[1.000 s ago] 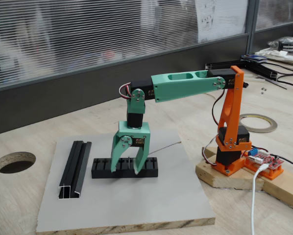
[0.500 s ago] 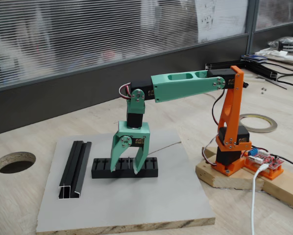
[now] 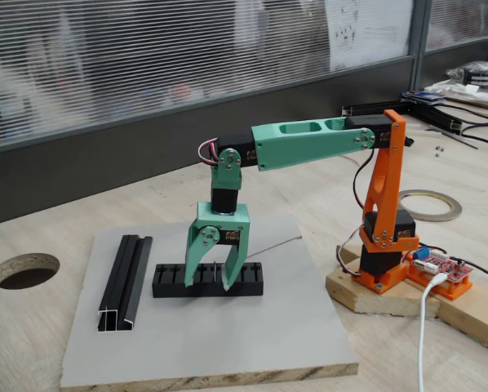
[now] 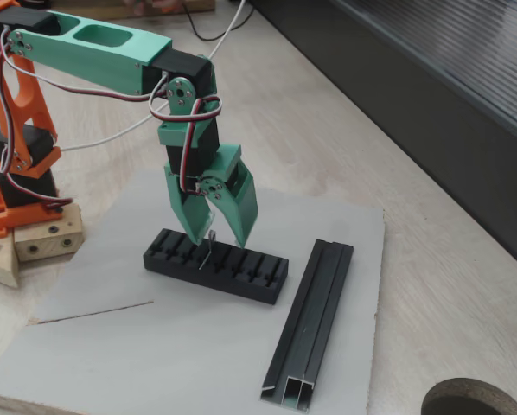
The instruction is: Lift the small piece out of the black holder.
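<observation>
Grey board [image 3: 252, 327] is seen under the black holder [image 3: 169, 280], and the gripper [image 4: 217, 239] is placed over the holder's middle. Its fingers are opened partway around the small piece [image 4: 208, 248], which is standing in a slot. If closed off-centre, the piece could be tilted or jammed.

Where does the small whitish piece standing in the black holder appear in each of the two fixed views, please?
In a fixed view, the small piece sits lower centre, upright between the green fingertips, at mid-length of the black holder.
In a fixed view, the small piece sits just left of centre, upright in a slot left of the holder's middle.
Shared landmark: the black channel rail on the grey board.
</observation>
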### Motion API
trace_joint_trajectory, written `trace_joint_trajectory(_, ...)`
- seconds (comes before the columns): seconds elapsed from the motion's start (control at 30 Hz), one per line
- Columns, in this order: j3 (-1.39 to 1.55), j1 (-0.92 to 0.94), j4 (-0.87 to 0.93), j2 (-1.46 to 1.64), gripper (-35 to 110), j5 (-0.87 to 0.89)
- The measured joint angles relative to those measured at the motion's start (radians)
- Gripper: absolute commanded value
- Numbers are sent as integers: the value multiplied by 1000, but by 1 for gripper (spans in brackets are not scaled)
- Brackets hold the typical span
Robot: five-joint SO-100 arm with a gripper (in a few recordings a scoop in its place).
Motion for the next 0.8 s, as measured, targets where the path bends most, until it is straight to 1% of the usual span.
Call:
trace_joint_trajectory(0.17,-2,0,0,0,24,0)
trace_joint_trajectory(0.4,-2,0,0,0,17,0)
trace_joint_trajectory(0.6,-2,0,-8,0,7,-5)
trace_joint_trajectory(0.8,-2,0,0,0,5,0)
